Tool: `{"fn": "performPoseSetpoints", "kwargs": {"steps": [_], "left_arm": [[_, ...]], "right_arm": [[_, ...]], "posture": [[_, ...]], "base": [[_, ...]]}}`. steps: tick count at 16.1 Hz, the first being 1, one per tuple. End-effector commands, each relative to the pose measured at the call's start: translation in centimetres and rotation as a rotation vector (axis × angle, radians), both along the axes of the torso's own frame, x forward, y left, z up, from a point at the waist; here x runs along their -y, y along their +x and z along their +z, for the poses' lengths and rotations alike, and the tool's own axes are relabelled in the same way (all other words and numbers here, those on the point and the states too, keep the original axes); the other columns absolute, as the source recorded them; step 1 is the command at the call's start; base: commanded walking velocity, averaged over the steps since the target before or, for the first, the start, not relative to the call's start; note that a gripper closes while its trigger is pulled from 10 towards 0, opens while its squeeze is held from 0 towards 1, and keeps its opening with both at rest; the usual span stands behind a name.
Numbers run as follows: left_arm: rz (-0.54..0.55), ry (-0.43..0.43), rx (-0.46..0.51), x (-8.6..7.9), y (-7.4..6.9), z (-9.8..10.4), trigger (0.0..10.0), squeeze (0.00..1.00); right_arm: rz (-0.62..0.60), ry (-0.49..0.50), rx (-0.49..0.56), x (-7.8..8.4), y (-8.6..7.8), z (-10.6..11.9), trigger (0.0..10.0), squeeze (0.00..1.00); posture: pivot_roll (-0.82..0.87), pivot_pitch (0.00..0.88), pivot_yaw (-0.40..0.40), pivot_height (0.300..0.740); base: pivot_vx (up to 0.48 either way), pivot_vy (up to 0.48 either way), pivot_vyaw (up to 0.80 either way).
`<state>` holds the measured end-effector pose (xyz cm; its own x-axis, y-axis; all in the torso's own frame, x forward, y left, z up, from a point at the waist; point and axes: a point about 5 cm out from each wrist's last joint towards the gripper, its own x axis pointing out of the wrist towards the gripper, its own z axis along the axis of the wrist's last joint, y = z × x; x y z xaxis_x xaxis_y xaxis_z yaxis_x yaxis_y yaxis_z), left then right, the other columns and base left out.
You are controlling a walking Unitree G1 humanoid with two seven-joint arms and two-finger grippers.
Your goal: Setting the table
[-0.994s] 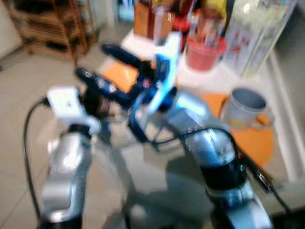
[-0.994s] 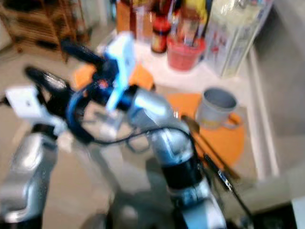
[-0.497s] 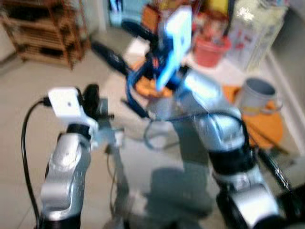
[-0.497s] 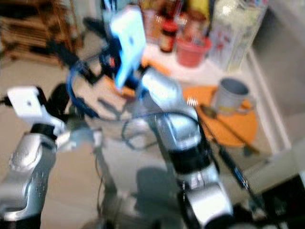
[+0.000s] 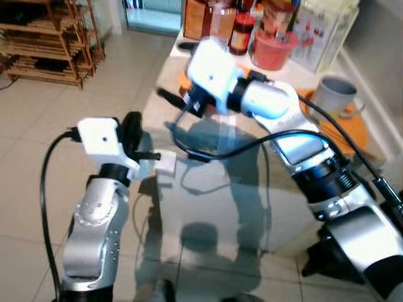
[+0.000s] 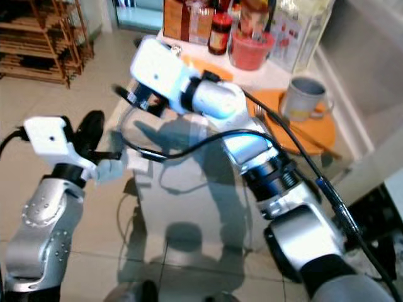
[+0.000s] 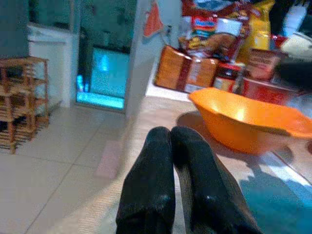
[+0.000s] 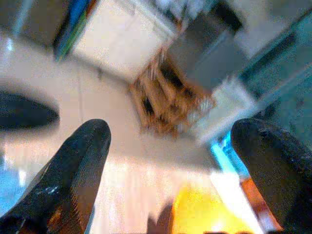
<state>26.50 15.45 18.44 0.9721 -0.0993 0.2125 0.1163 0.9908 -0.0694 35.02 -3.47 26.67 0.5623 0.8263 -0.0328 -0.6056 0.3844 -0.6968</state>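
Reaching is your step now; right gripper (image 8: 170, 161), wide open and empty, nears the orange bowl (image 7: 248, 122) on the bench (image 5: 214, 207); left gripper (image 7: 170, 141) is closed, empty; next, grab the rim.

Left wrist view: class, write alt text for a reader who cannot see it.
Two long black fingers of the left gripper, pressed shut and empty, point along a pale table toward a shallow orange plastic bowl. Behind the bowl stand packets and jars of food; a tiled floor and a wooden rack lie beside the table.
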Motion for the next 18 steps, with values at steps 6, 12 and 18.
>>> {"fn": "performPoseSetpoints", "kwargs": {"steps": [6,12,18], "left_arm": [[-0.006,0.103,-0.005,0.2,-0.6,-0.2,10.0,0.00],[0.019,0.083,-0.009,-0.2,-0.9,-0.3,10.0,0.00],[0.063,0.026,-0.006,-0.6,-0.7,0.0,10.0,0.00]], "right_arm": [[-0.108,-0.085,0.031,0.2,2.5,0.4,10.0,0.00],[0.071,0.102,-0.020,-2.5,1.2,0.9,10.0,0.00],[0.143,0.033,-0.042,-2.7,0.6,-0.4,10.0,0.00]], "posture": [[-0.03,0.106,-0.047,0.740],[-0.02,0.118,-0.047,0.740],[-0.03,0.123,-0.044,0.740]], "base": [[0.160,0.000,0.00],[0.480,0.000,0.00],[0.074,0.000,0.00]]}}
